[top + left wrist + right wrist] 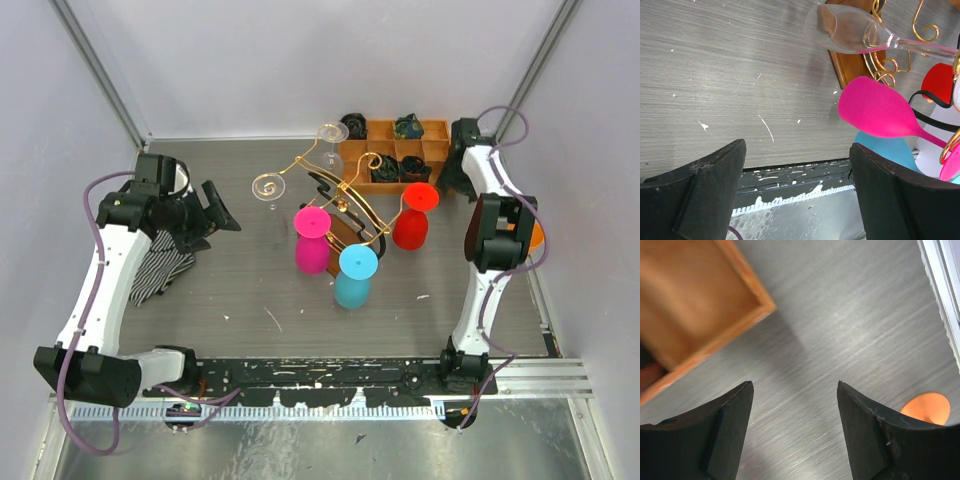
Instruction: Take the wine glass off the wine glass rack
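The grey wood-grain tabletop was seen to be matt and finely streaked, flecked with white. The gold wire wine glass rack was made of glossy metal and was set on a smooth brown wooden base. The transparent wine glass was clear and shiny; the magenta wine glass appeared matt and opaque. The orange-brown wooden compartment tray was finished smooth. The left claw was faced in dull black plastic.
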